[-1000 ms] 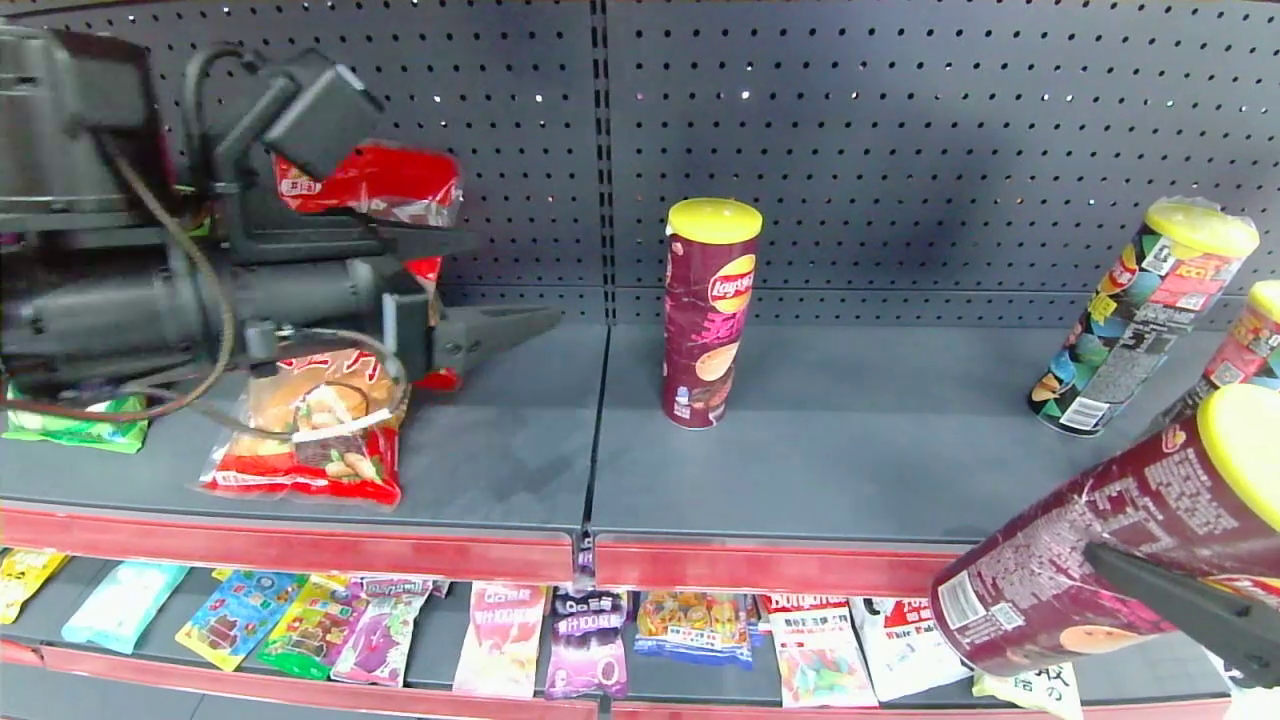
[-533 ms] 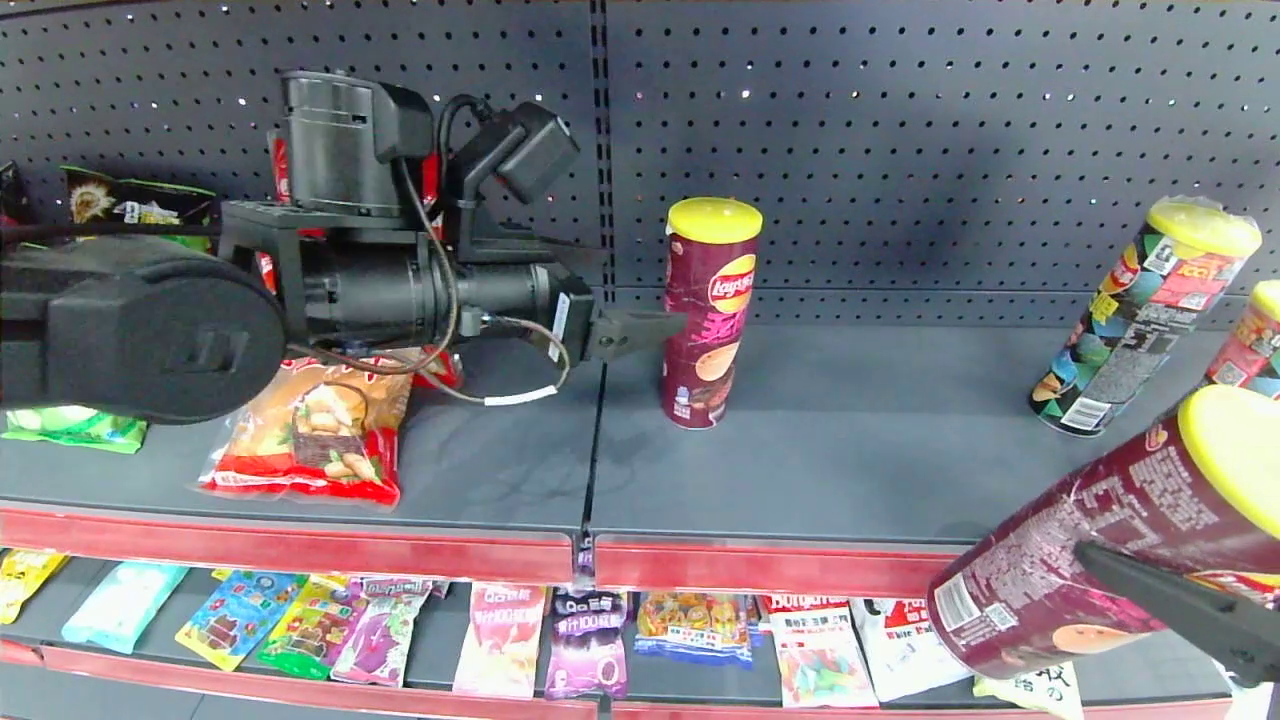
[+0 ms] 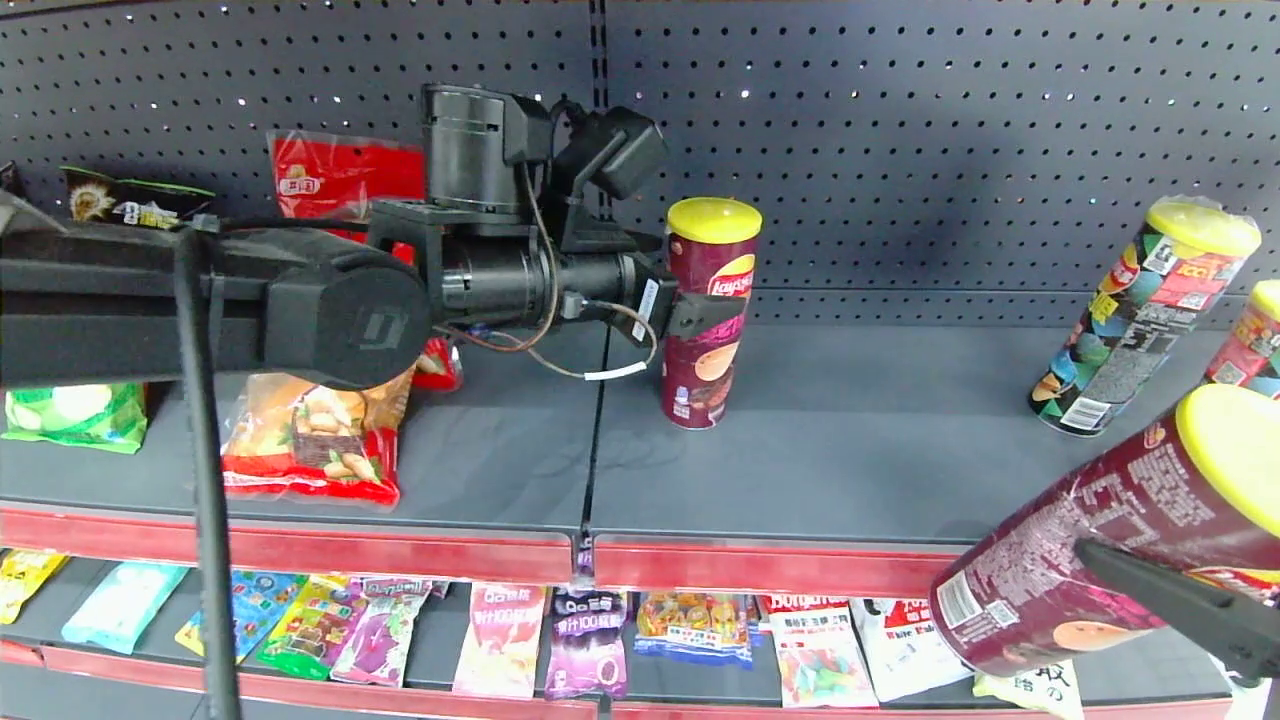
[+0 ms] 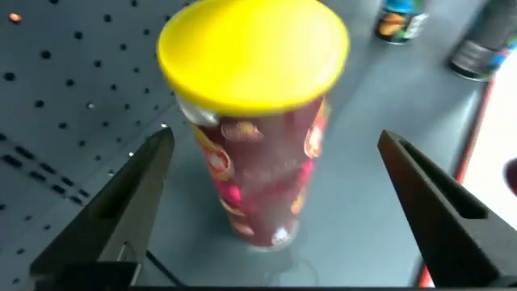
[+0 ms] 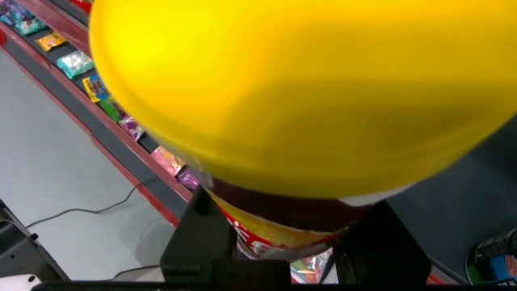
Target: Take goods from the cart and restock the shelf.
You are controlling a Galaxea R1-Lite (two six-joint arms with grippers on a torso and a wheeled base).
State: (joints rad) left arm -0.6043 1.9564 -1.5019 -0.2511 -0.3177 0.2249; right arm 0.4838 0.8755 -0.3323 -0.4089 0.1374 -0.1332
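While the upright chip can [image 3: 705,380] stands on the shelf [image 3: 850,440] btwn the wide-open fingers of your left gripper [image 4: 276,141], not yet gripped, you're prob. at the grasp step: close evenly w/o tipping it; right gripper [image 5: 291,250] clamps a second can [image 3: 1100,530], tilted.

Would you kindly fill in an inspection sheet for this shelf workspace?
Surface: grey shelf.
Job's things: upright chip can standing on shelf; held chip can tilted, at right.
Clutter: peanut bag, red bag, green bag at left; patterned can leaning at right.
Grippers: left gripper open, fingers either side of upright chip can; right gripper shut on held chip can.
Cables: black cable hanging at left.
Surroundings: pegboard behind; candy packets below.
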